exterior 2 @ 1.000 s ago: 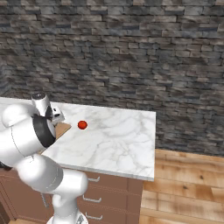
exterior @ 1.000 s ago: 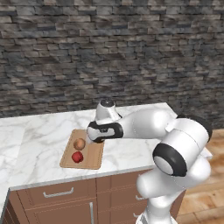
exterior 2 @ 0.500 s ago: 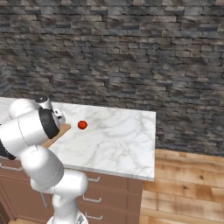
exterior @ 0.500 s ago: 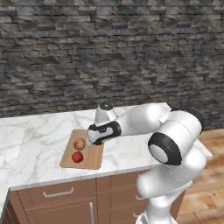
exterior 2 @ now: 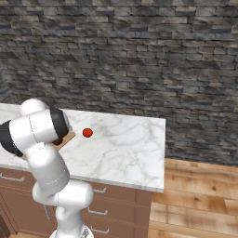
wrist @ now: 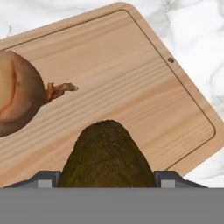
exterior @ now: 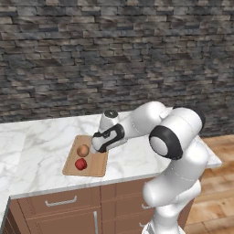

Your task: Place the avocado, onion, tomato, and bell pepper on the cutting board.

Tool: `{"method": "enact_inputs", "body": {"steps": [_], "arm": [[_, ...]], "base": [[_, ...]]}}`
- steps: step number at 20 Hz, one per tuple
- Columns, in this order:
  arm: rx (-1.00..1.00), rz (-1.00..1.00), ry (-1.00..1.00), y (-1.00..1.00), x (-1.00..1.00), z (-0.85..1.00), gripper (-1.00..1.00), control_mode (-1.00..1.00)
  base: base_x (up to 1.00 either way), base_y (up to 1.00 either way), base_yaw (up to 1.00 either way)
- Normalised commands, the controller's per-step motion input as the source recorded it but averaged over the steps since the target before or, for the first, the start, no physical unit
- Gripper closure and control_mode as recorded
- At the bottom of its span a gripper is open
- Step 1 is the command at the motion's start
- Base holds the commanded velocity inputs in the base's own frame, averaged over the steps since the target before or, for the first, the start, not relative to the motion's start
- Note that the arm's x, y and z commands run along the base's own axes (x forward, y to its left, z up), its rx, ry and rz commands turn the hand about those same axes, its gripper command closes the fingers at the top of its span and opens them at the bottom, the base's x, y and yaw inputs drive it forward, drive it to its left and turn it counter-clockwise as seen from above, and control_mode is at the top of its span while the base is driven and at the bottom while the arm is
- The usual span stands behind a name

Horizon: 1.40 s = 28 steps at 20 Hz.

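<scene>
The dark olive avocado sits between my gripper's two fingertips, low over the right part of the wooden cutting board. The gripper is shut on it. The tan onion lies on the board just left of the avocado. From the left base view, my gripper points down beside the onion, and the crimson bell pepper rests on the cutting board in front of it. The bright tomato lies on the marble counter, right of the board's corner.
The marble counter runs left and right of the board, with a stone wall behind it. My own elbow and forearm hang over the counter right of the board. The counter's right end drops to a wooden floor.
My arm's upper links have swung in closer behind the hand. The hand has stayed over the board's right part with the avocado. Onion, bell pepper and tomato have not moved.
</scene>
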Motion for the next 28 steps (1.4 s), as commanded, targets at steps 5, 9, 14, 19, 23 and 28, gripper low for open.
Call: {"method": "enact_inputs", "body": {"steps": [5,9,14,19,23,28], "arm": [[0.00,0.05,0.00,0.00,0.17,-0.11,1.00,-1.00],[0.00,0.05,0.00,0.00,0.15,-0.14,-1.00,-1.00],[0.00,0.06,0.00,0.00,0.03,-0.06,-1.00,-1.00],[0.00,0.10,-0.05,0.00,0.00,0.00,-1.00,-1.00],[0.00,0.10,-0.09,0.00,0.00,0.08,-1.00,-1.00],[0.00,0.09,-0.14,0.00,0.00,0.46,-1.00,-1.00]], "base": [[0.00,0.00,0.00],[0.00,0.00,0.00],[0.00,0.00,0.00],[0.00,0.00,0.00],[0.00,0.00,0.00],[0.00,0.00,0.00]]}}
